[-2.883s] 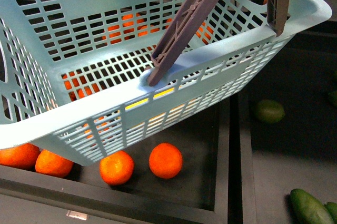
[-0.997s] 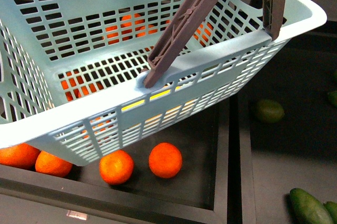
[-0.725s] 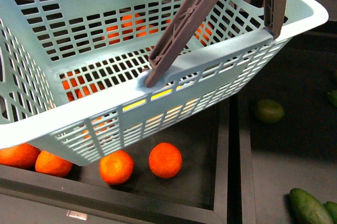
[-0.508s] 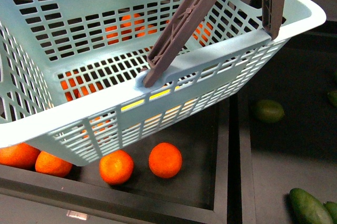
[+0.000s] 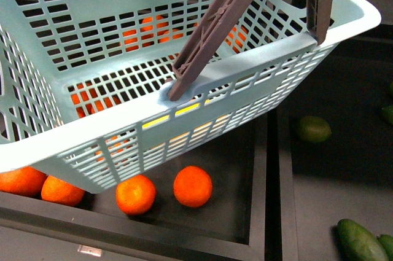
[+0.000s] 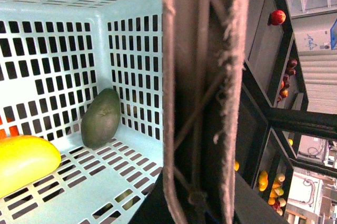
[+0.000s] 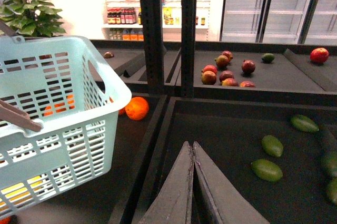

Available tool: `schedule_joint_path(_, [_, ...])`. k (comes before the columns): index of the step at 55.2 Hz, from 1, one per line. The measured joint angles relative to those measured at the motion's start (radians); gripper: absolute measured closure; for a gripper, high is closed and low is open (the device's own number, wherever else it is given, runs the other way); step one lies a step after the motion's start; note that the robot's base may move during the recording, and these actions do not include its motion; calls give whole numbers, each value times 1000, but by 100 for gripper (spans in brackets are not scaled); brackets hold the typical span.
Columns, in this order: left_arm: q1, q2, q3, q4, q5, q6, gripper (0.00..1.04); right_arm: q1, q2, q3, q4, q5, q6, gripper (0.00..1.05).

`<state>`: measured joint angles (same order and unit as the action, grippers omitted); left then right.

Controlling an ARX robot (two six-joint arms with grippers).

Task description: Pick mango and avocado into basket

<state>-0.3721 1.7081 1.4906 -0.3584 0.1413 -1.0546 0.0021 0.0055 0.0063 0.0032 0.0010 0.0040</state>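
Observation:
The pale teal basket [image 5: 258, 58] hangs tilted over the fruit bins and fills most of the front view, its brown-grey handles [image 5: 215, 27] swung up. In the left wrist view the handle [image 6: 202, 76] runs through my left gripper [image 6: 195, 203], which is shut on it. Inside the basket [image 6: 126, 50], the dark green avocado [image 6: 100, 117] leans in a corner. The yellow mango [image 6: 23, 162] lies on the slotted floor beside it. My right gripper [image 7: 192, 147] is shut and holds nothing. It hovers over a dark tray, to the right of the basket [image 7: 63, 129].
Oranges [image 5: 192, 186] lie in the dark bin under the basket. A pale green fruit [image 5: 314, 129] and a darker green one [image 5: 359, 241] lie in the bin to the right. The right wrist view shows green fruits [image 7: 267, 170], red fruits [image 7: 226, 74], an orange [image 7: 137, 108] and a black post [image 7: 152, 29].
The hanging basket has swayed only slightly. The fruit in the bins below has not moved.

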Motion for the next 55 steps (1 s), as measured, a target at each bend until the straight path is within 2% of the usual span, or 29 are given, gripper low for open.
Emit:
schedule_joint_path(10, [0, 0, 0, 0, 0, 1, 98, 0, 0, 0, -2, 0, 0, 102])
schedule_joint_path(19, [0, 0, 0, 0, 0, 1, 98, 0, 0, 0, -2, 0, -1, 68])
schedule_joint_path(40, [0, 0, 0, 0, 0, -1, 98, 0, -1, 0, -2, 1, 0, 6])
schedule_joint_path(55, [-14, 1, 0, 0, 23, -16, 98, 0, -1, 0, -4, 2, -1, 8])
